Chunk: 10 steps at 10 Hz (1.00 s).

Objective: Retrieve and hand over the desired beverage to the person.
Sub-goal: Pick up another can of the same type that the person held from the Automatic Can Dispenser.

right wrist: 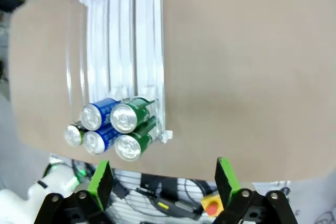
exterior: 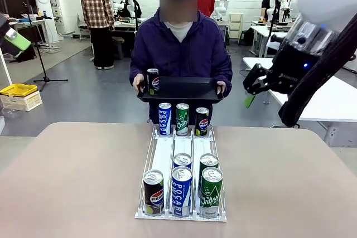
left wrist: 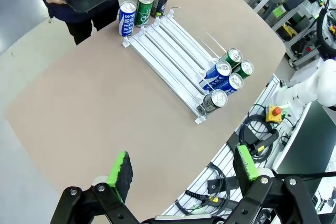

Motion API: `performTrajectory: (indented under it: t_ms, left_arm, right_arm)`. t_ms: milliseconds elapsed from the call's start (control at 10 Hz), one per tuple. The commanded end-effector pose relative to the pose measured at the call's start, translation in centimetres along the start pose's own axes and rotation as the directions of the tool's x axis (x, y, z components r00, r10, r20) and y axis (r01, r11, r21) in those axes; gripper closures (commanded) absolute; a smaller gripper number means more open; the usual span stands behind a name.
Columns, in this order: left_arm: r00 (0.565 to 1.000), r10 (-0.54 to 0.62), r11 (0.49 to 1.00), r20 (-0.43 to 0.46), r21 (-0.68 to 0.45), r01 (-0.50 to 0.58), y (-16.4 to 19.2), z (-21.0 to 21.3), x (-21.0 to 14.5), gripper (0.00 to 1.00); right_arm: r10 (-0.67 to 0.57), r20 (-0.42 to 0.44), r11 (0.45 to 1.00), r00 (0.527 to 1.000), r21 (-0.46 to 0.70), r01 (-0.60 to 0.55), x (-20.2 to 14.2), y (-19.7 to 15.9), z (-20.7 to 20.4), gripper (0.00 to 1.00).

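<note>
The person [exterior: 181,48] stands at the far side of the table holding a black tray [exterior: 184,88] with one black cola can [exterior: 153,81] on it. A white rack [exterior: 167,154] on the table holds a blue, a green and a black can [exterior: 202,121] at its far end. At its near end stand a black can [exterior: 153,192], a blue can [exterior: 182,190], a green can [exterior: 211,192] and two more behind. My left gripper [left wrist: 184,166] hangs open high above the table's near left side. My right gripper [right wrist: 163,177] is open and empty, raised at the right [exterior: 252,88].
The tabletop [exterior: 72,176] is bare on both sides of the rack. A cable tray and an emergency stop button [left wrist: 275,113] sit past the table's near edge. Other people and desks stand far behind the person.
</note>
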<state>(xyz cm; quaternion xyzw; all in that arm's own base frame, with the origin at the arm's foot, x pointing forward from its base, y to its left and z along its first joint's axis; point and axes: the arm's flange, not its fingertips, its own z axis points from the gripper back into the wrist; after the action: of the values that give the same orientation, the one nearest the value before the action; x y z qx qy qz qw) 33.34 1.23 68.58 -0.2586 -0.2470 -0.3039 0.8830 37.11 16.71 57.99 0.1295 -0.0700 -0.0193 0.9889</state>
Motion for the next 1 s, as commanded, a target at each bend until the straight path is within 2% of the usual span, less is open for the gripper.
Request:
performTrajectory:
  t_ms: [0,600,700,900]
  left_arm:
    - [1.0,0.005,1.0,-0.01,0.007,-0.005,-0.1,0.1,-0.2,0.0]
    - [1.0,0.005,1.0,-0.01,0.007,-0.005,-0.1,0.1,-0.2,0.0]
    - [1.0,0.005,1.0,-0.01,0.007,-0.005,-0.1,0.1,-0.2,0.0]
    - [1.0,0.005,1.0,-0.01,0.007,-0.005,-0.1,0.1,-0.2,0.0]
  right_arm:
    - [-0.033,0.022,0.999,0.999,0.032,0.033,0.0,-0.4,1.0,0.0]
    - [-0.019,0.021,1.0,1.0,0.017,0.019,0.0,-0.7,1.1,0.0]
    - [0.039,-0.005,0.993,0.999,-0.112,-0.039,-1.7,2.6,-1.8,0.0]
    - [-0.011,-0.116,0.97,0.993,-0.243,-0.018,-3.6,7.4,-6.7,0.0]
